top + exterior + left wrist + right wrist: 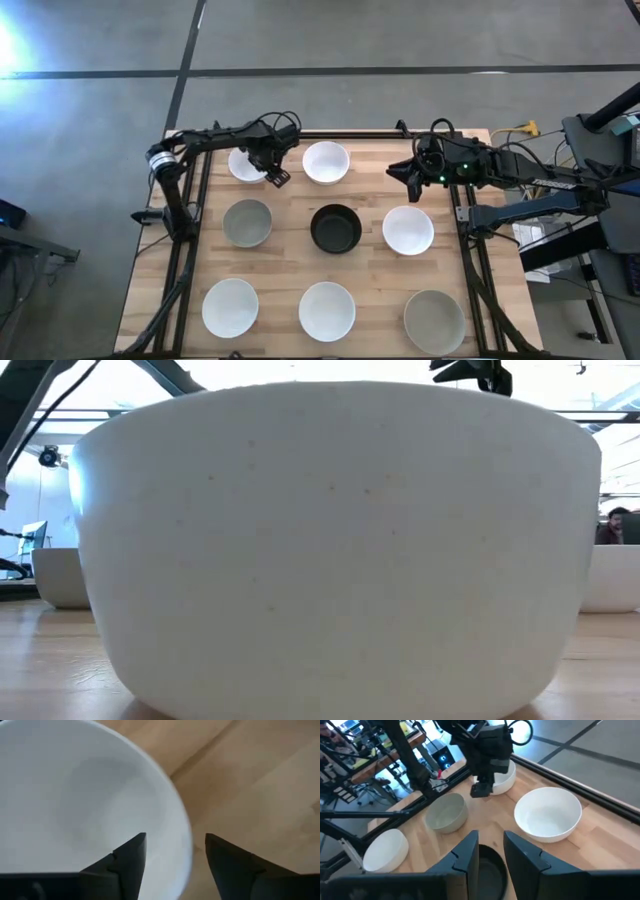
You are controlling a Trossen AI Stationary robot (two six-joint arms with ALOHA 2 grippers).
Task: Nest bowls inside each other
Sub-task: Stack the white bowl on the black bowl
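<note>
Several round bowls stand in rows on the wooden table (370, 285), each on its base. The far-left white bowl (243, 163) also shows in the left wrist view (75, 795). A white bowl (326, 162) stands beside it. The middle row holds a grey bowl (247, 222), a black bowl (336, 228) and a white bowl (408, 230). My left gripper (273, 178) is open just above the far-left bowl's rim (187, 855), one finger over the inside and one outside. I see no touch. My right gripper (404, 176) is nearly closed above the table's far right.
The near row holds two white bowls (230, 307) (327, 311) and a grey-beige one (434, 322). The near middle bowl fills the low view (330, 540). Black rails (190, 250) run along both table sides. A person (615, 525) sits in the room behind.
</note>
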